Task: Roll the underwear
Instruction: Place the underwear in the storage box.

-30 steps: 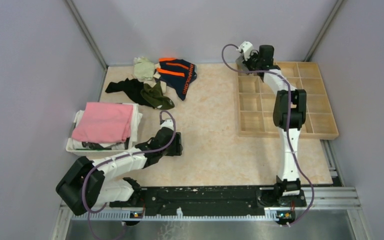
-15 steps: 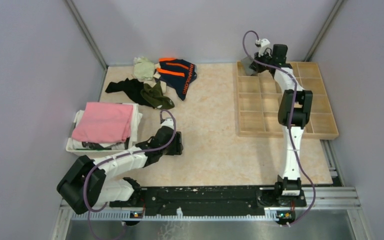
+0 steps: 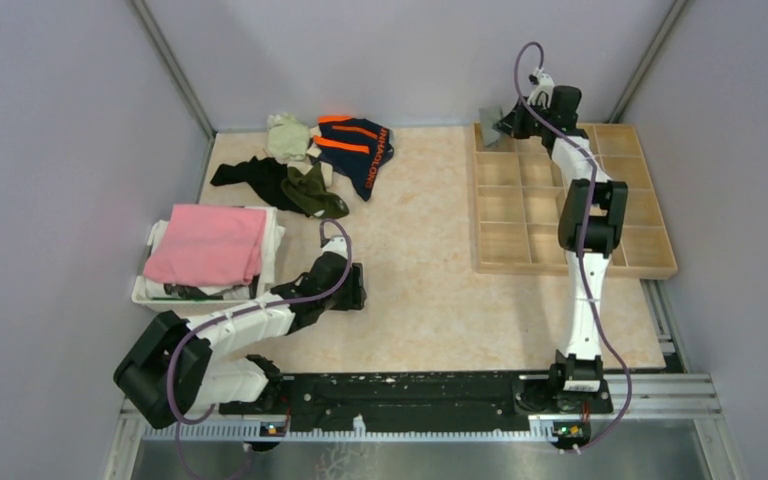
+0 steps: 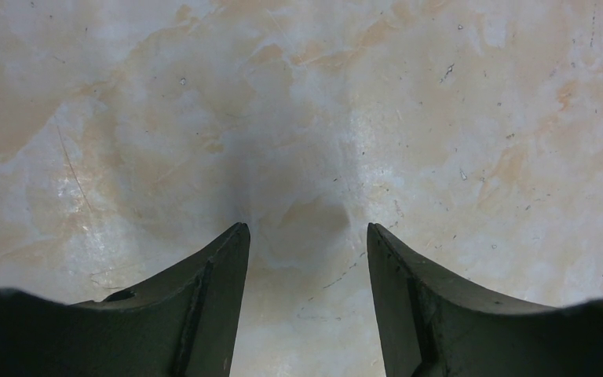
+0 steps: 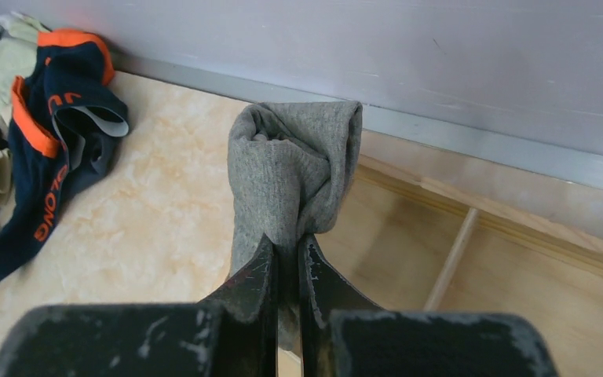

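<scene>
1. Writing: the navy underwear, upper middle of the top view, carries orange lettering along one edge. In the right wrist view the letters "LONG" read clearly; the start of the word is lost in a fold; orange bands cross the cloth.
2. The grey underwear is a tight roll; in the right wrist view its long axis runs from bottom centre up toward the purple wall, coiled end uppermost.
3. The right claw is pressed together on the roll's lower end, pinching it; the roll is held over the far left corner of the wooden tray, upper right of the top view.
4. The left claw stands spread, nothing between its fingers, low over the bare marbled tabletop, left of centre in the top view.
5. The olive green underwear and the dark underwear lie heaped just left of the navy pair.
6. A folded pink cloth tops a white bin at middle left.
</scene>
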Tool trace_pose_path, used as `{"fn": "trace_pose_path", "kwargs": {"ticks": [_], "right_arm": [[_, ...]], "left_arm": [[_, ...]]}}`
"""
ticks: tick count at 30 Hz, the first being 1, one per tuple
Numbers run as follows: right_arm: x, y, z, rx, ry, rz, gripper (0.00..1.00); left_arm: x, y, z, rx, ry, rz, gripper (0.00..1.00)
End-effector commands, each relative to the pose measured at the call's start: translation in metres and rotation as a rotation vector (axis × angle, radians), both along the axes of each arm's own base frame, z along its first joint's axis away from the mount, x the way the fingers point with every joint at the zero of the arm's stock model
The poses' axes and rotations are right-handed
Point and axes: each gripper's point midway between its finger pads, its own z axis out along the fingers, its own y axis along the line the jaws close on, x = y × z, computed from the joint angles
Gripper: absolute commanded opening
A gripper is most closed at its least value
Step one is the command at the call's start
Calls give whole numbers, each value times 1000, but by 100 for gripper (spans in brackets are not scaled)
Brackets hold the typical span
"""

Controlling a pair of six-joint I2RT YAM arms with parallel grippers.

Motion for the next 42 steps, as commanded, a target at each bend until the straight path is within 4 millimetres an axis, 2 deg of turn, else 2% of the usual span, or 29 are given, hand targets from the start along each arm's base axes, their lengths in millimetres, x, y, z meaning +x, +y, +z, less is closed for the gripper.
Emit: {"fn": "trace_pose_path", "kwargs": {"ticks": [1, 7, 12, 13, 19, 24, 30, 37, 42], "right_arm": [[5, 6, -12, 105, 52, -31, 0], [7, 1, -36, 120, 116, -90, 0], [11, -2, -44, 115, 128, -112, 4], [11, -3, -45, 108, 130, -113, 6], [12, -8, -40, 67, 117, -124, 37], [12, -13, -27, 27, 87, -137, 50], [14, -19, -7, 0, 46, -157, 53], [11, -21, 32, -14, -31, -171, 56], [1, -31, 72, -38, -104, -229, 57]], "left_arm": [[7, -6, 12, -35, -37, -10, 63], [5, -6, 12, -38, -38, -11, 63], [6, -6, 11, -37, -37, -11, 63], [6, -6, 11, -36, -37, -11, 63], [7, -8, 12, -39, -36, -18, 63], [6, -7, 13, -42, -37, -15, 63], [6, -8, 15, -48, -40, -14, 63], [6, -8, 18, -54, -43, -14, 63], [8, -6, 23, -56, -59, 0, 63]]}}
